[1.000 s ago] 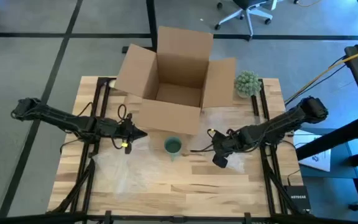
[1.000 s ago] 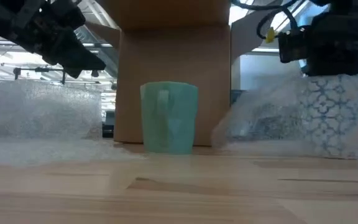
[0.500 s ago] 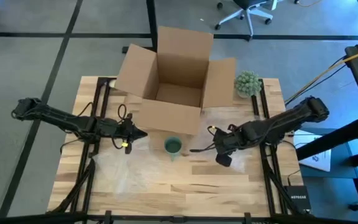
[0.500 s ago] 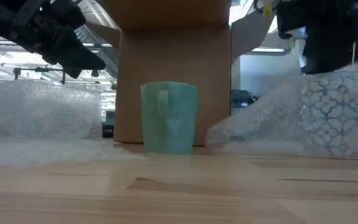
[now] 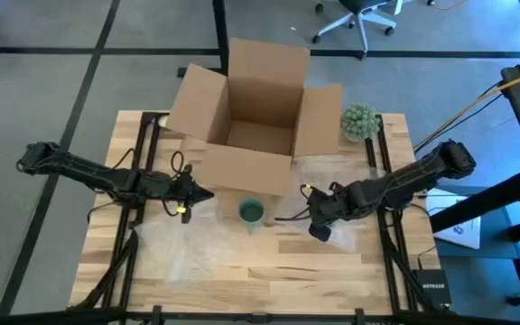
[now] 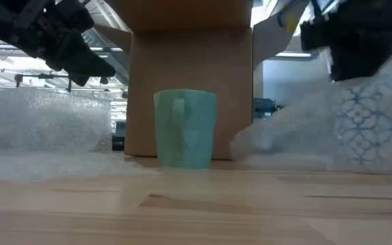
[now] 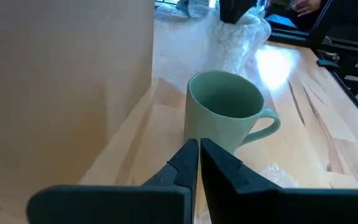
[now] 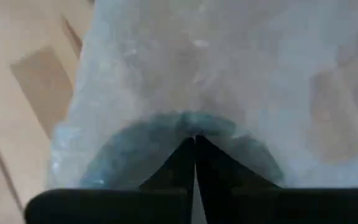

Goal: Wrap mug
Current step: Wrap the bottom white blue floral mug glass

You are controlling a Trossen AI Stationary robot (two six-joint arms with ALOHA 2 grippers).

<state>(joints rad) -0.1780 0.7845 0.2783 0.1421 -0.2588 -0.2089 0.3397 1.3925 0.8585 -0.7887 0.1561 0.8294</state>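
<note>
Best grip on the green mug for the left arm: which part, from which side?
Take the rim and wall of the mug from above, one finger inside. It stands upright and open-mouthed, clear of the box. Its handle points away from the box, so pinch the wall away from the handle. The left gripper is shut now and would need to open first.

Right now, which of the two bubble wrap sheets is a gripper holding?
The bubble wrap sheet on the right, beside the plant: the right gripper pinches it shut. The left sheet lies flat, untouched.
</note>
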